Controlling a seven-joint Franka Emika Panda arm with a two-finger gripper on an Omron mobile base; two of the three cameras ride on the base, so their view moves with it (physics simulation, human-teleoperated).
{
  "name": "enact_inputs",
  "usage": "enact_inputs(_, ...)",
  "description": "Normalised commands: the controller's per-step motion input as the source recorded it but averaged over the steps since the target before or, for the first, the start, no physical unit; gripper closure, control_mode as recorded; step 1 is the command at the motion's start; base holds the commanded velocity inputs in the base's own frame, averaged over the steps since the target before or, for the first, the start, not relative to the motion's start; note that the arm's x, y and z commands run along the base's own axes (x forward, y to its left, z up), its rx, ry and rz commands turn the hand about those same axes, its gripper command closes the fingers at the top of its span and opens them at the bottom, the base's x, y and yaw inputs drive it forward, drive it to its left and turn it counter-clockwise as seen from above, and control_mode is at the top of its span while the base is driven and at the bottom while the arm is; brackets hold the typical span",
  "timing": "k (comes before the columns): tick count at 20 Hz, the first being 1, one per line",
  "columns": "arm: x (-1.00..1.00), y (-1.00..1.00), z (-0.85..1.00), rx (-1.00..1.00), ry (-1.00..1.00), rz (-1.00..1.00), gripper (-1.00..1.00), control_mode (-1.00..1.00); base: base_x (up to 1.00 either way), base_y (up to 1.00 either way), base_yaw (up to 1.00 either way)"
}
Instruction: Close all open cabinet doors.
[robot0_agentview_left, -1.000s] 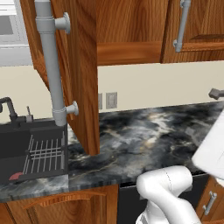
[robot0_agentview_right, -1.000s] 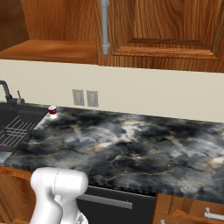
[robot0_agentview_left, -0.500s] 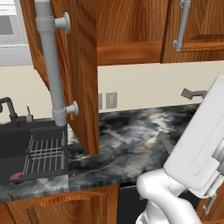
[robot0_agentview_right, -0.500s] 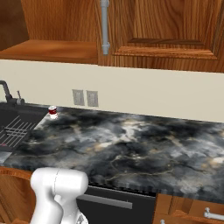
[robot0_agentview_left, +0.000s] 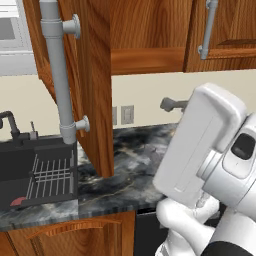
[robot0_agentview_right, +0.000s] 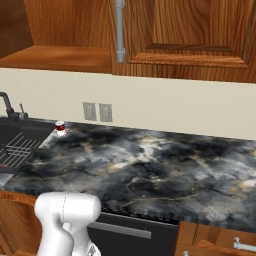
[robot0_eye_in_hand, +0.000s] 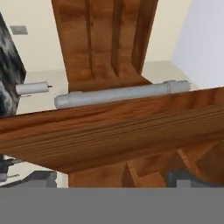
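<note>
An open cabinet door (robot0_agentview_left: 92, 85) is standing out edge-on over the dark marbled table (robot0_agentview_right: 150, 170), its long grey bar handle (robot0_agentview_left: 59, 75) running down the side facing the sink (robot0_agentview_left: 35, 170). To its right, a closed door (robot0_agentview_left: 225, 30) is sitting flush, its own grey handle (robot0_agentview_left: 207, 27) hanging near the bottom corner. The white arm (robot0_agentview_left: 210, 150) is rising at the right, above the table's edge. From the hand, the fingers (robot0_eye_in_hand: 109, 178) are standing wide apart, gripping nothing, with the door's wooden edge (robot0_eye_in_hand: 113, 127) lying just ahead and its handle (robot0_eye_in_hand: 122, 94) beyond it. A small red can (robot0_agentview_right: 60, 128) is standing on the table beside the sink.
</note>
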Motion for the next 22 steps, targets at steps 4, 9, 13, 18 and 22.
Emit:
enact_inputs(4, -0.43, 0.72, -0.02, -0.24, -0.09, 0.06, -1.00, -1.00, 0.00, 0.00, 0.00)
enact_inputs(9, -0.69, 0.70, -0.10, -0.23, -0.03, 0.02, -1.00, -1.00, 0.00, 0.00, 0.00)
enact_inputs(13, -0.33, 0.55, -0.01, -0.12, 0.00, 0.00, -1.00, -1.00, 0.00, 0.00, 0.00)
enact_inputs(18, 0.14, 0.41, -0.07, -0.01, -0.01, -0.08, -1.00, -1.00, 0.00, 0.00, 0.00)
enact_inputs(22, 0.42, 0.38, -0.11, 0.00, 0.00, -0.16, -1.00, -1.00, 0.00, 0.00, 0.00)
